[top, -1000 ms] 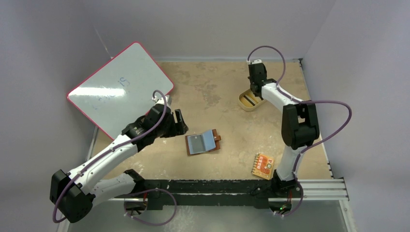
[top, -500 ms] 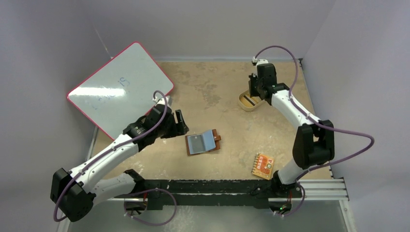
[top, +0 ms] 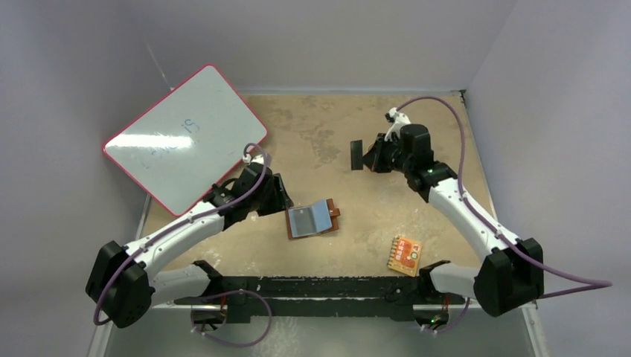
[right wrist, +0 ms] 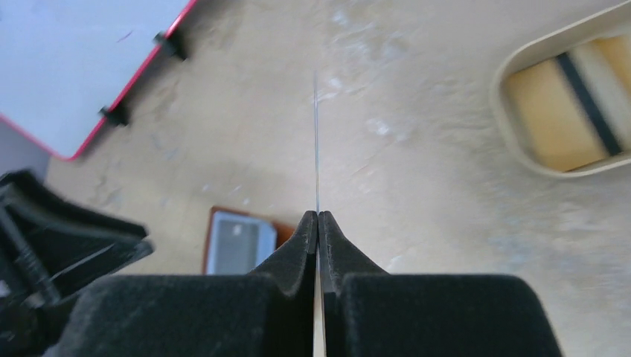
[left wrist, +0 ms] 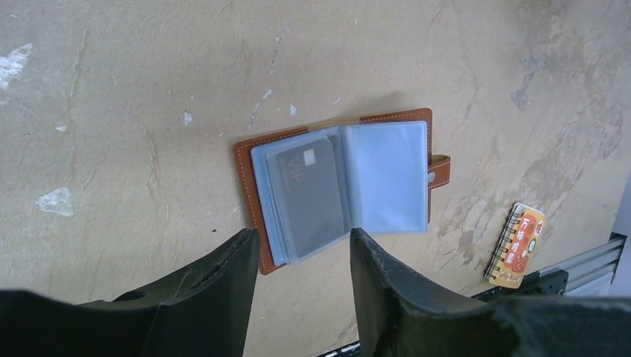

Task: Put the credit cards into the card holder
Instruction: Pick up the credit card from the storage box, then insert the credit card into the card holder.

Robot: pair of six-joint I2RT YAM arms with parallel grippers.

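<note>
While the right hand [right wrist: 318, 217] pinches a thin black card [top: 357, 155], the left hand [left wrist: 303, 238] gapes near the leather card holder [left wrist: 387, 175].

The right gripper [right wrist: 318, 216] was closed on a thin card [right wrist: 317, 141], seen edge-on as a fine line rising from its pinched fingertips, above a worn tan table [right wrist: 417, 186]. Below it lay an open brown wallet [right wrist: 242, 245] with pale blue pockets. A tan oval dish [right wrist: 500, 119] at upper right held a dark strip [right wrist: 588, 104]. A red-edged whiteboard [right wrist: 67, 67] filled the upper left corner, and a black part of the other arm [right wrist: 59, 223] showed at lower left.
</note>
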